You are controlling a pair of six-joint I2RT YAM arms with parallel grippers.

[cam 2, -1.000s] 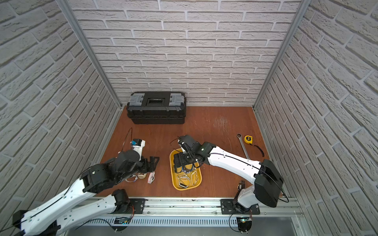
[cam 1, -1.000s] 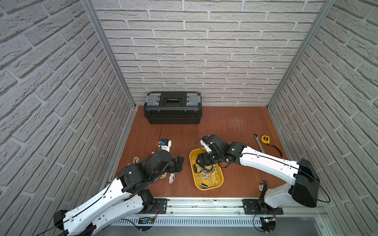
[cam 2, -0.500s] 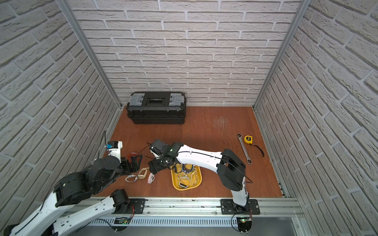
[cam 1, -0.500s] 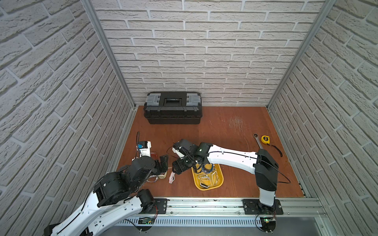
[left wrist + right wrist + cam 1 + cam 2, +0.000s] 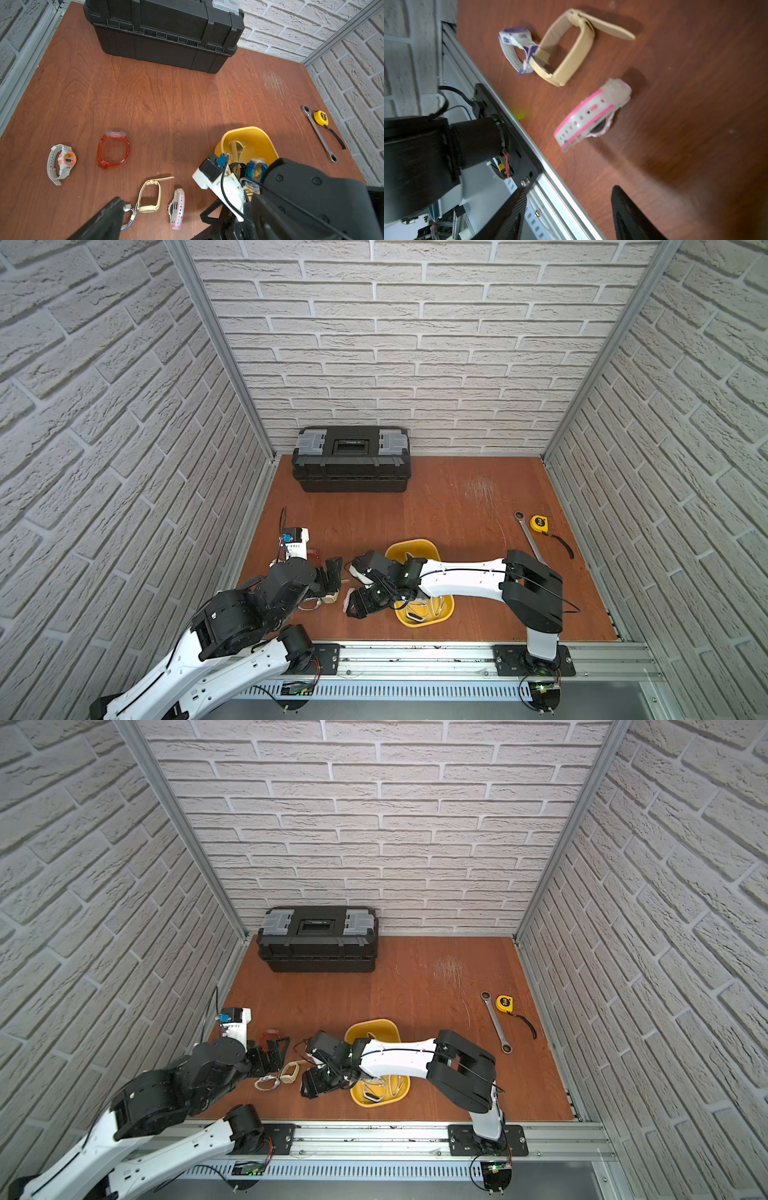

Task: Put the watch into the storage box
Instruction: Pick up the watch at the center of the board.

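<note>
Orange watch (image 5: 67, 160), left-wrist view only, left end effector (image 5: 274, 1047) spread, right end effector (image 5: 570, 195) spread

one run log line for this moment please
phase: reach | right tool: open, empty, short of pink watch | left tool: open, empty | storage box: several watches inside

Right gripper (image 5: 569, 193) is showing both black fingers (image 5: 629, 212) standing apart, with nothing lying between them. Pink watch (image 5: 591, 116) is lying on its edge on the table (image 5: 685, 83), beyond the fingertips and clear of them, and is looking slightly blurred. Beige watch (image 5: 579, 52) is lying farther off with its strap tail sticking out. Purple watch (image 5: 512, 41) is touching it. Rail (image 5: 542, 166) is running along the table edge, with a black arm base (image 5: 473, 143) sitting by it.
</note>
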